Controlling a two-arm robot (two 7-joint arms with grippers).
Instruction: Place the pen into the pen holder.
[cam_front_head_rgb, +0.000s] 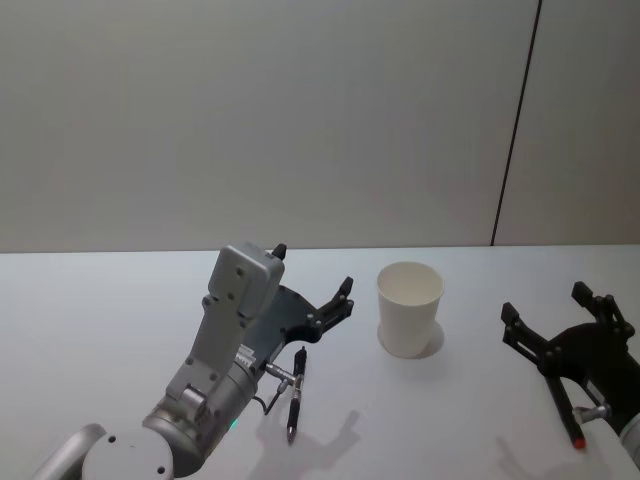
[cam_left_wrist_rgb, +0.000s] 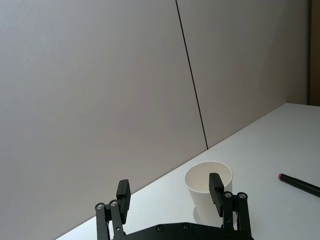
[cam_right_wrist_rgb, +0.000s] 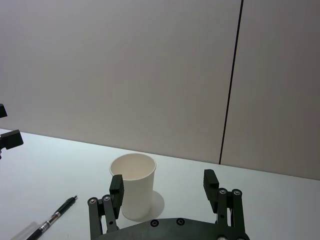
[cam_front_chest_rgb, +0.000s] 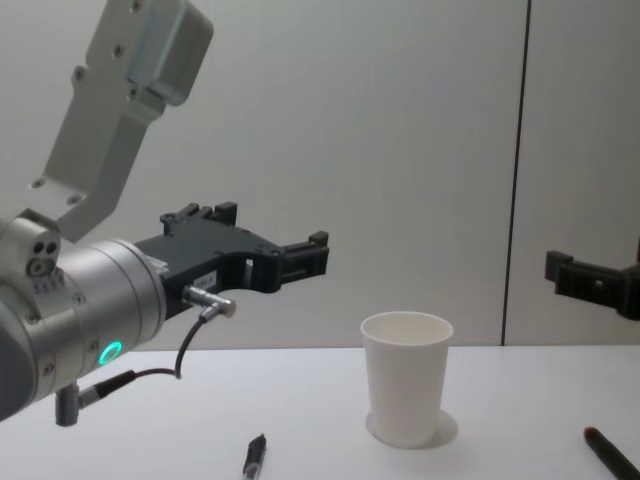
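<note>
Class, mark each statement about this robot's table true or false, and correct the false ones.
1. The cup stands upright on the table. True.
2. A pen is already inside the cup. False: the cup looks empty, and the black pen lies on the table.
3. The left gripper and the right gripper are both open. True.
4. The left gripper holds the black pen. False: it holds nothing. The pen lies flat on the table beside the left arm.
5. A pen with a red tip lies on the table near the right gripper. True.
</note>
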